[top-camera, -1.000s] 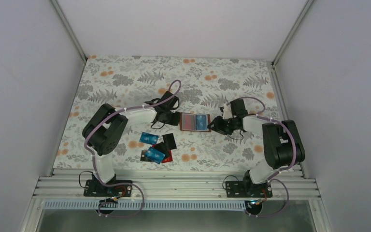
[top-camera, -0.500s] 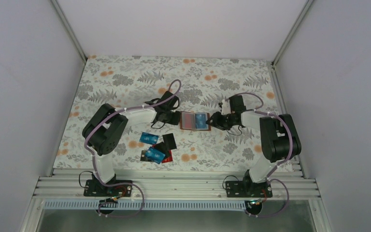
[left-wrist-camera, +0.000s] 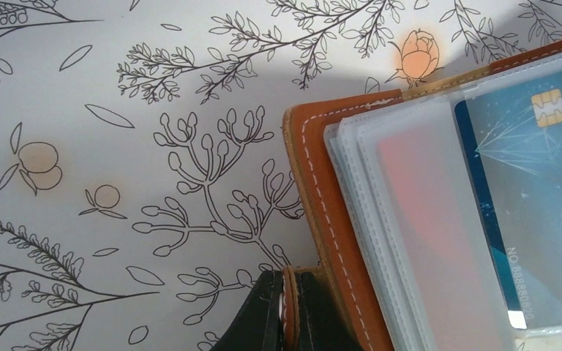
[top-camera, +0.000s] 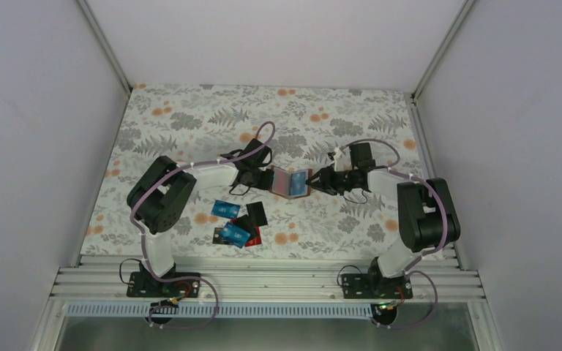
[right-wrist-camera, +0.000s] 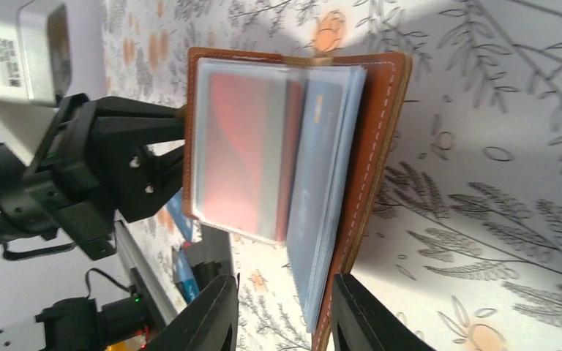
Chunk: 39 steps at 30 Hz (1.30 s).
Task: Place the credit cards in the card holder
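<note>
Card holder [top-camera: 291,183] lies open in the middle of the table [top-camera: 190,117], between both grippers. Its long axis runs left to right, its spine near to far, and its right half is tilted up. My left gripper [left-wrist-camera: 287,311] is pinched tight on the left cover's edge. My right gripper [right-wrist-camera: 284,285] is partly spread, its fingers [right-wrist-camera: 216,314] straddling the right cover's edge with a gap showing. Loose credit cards [top-camera: 233,223] lie nearer the front, apart from the holder.

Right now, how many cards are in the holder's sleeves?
2 visible. In the open card holder, a red card sits in the front sleeve on the left in the top view. A blue card is in the sleeve to its right. Others may hide behind the stacked sleeves.
</note>
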### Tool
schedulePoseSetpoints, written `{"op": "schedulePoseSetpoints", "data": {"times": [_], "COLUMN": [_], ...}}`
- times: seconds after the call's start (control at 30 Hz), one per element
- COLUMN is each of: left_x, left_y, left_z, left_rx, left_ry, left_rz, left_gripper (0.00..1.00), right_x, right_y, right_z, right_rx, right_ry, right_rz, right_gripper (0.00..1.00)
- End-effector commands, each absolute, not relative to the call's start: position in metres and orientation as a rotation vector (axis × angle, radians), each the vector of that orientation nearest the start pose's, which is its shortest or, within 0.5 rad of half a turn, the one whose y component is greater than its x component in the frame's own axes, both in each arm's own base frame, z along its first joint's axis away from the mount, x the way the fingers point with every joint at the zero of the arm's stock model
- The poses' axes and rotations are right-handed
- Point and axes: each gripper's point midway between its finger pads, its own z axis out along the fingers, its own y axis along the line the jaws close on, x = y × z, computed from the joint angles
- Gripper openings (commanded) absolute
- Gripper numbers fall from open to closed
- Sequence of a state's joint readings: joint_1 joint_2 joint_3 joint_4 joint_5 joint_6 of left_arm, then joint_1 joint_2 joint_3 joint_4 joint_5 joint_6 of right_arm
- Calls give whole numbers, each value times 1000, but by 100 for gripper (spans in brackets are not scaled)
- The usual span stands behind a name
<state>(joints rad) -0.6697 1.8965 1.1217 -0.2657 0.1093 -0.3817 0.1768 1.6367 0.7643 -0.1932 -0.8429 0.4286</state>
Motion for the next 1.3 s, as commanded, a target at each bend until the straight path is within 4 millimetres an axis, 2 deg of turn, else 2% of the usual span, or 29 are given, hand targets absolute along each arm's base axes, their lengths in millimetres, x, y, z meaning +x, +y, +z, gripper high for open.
{"op": "schedulePoseSetpoints", "data": {"times": [0.0,0.6,0.7,0.8,0.97,1.13,1.23,1.27], "left_x": [346,342,341,340,331,323,320,320], "left_y": [-305,-308,-310,-310,-312,-307,-303,-301], "left_z": [30,22,22,20,15,7,3,1], "left_rx": [434,438,435,424,379,308,290,287], "left_ry": [2626,2642,2641,2647,2665,2696,2710,2716], "left_rz": [-547,-560,-575,-590,-649,-664,-642,-629], "left_gripper": [2,2,2,2,2,2,2,2], "right_x": [298,295,296,298,299,304,310,312], "right_y": [202,255,263,272,283,275,251,239], "right_z": [81,110,109,93,85,91,94,101], "right_rx": [-47,-211,-230,-230,-254,-267,-215,-195], "right_ry": [2572,2543,2548,2588,2604,2607,2632,2624], "right_rz": [1450,1506,1506,1512,1532,1465,1285,1204], "right_gripper": [34,32,32,31,29,26,30,32]}}
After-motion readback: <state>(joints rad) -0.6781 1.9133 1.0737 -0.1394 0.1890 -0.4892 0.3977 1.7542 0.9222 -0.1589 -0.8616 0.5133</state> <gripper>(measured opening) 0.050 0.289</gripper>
